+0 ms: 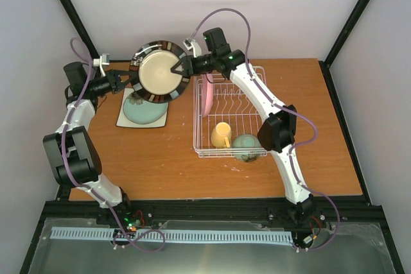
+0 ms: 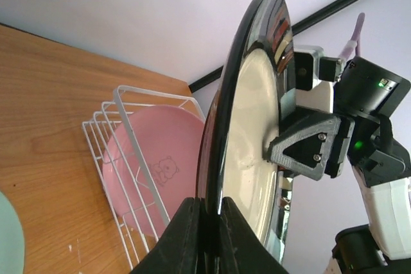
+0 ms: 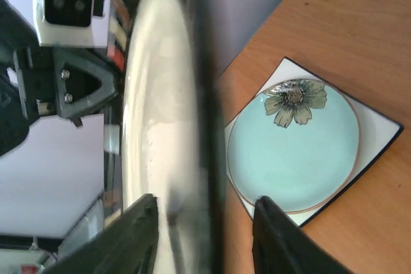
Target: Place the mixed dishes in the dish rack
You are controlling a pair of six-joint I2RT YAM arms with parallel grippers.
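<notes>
The dark brown round plate (image 1: pixel 160 72) with a cream centre is held upright in the air left of the dish rack (image 1: pixel 229 153). My left gripper (image 1: pixel 128 80) is shut on its left rim, seen edge-on in the left wrist view (image 2: pixel 212 222). My right gripper (image 1: pixel 182 65) is open, its jaws astride the plate's right rim (image 3: pixel 205 235) with a gap on each side. The pink plate (image 1: pixel 207 97) stands in the rack's tines. The yellow mug (image 1: pixel 221 135) and pale green bowl (image 1: pixel 245 145) lie at the rack's front. The teal flower-marked plate (image 1: pixel 144 112) rests on the cream square plate (image 1: pixel 124 120).
The stacked teal and cream plates lie on the table below the held plate, also in the right wrist view (image 3: pixel 295 152). The back wall is close behind both grippers. The rack's middle tines (image 1: pixel 234 104) hold nothing.
</notes>
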